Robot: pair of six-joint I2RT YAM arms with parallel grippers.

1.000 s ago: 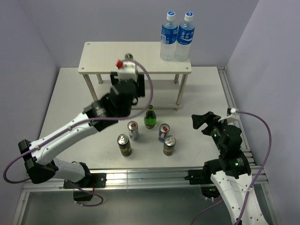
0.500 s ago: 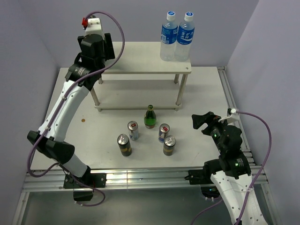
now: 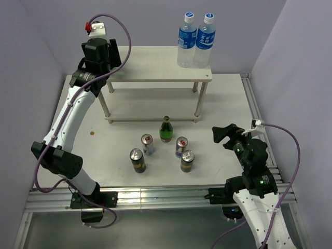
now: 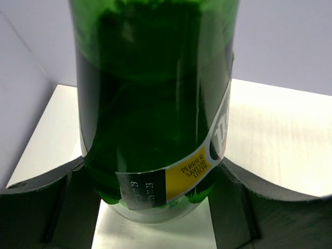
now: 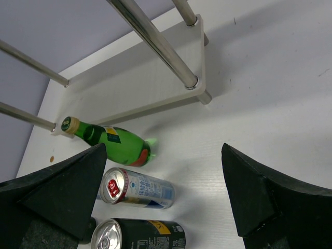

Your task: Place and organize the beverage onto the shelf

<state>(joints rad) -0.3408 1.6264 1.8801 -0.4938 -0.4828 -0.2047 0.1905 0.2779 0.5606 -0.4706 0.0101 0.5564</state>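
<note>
The table carries everything, with the shelf standing at its far side. The shelf's cream top board is bare except at the right end, where 2 water bottles stand touching each other.

The left arm reaches up and over the left end of that board. Its wrist view shows the left end effector pinching 1 green bottle low on the body, a finger on each side, with the bottle upright. The pale board lies right under the bottle's base, but I cannot tell whether glass touches wood. Going to the left end looks deliberate. It keeps the drink well apart from the water bottles and leaves the middle open for more.

The right end effector hovers well above the table's right side with its fingers spread wide and nothing between them. It is likely parked clear of the other arm's path.

5 drinks remain on the table in front of the shelf, between the 2 arms where either could reach them. The second green bottle is nearest the shelf. 2 silver cans flank it just in front, and 2 dark cans sit closest to the arm bases. By my reading, roughly 1 of 6 placements is nearly done.
</note>
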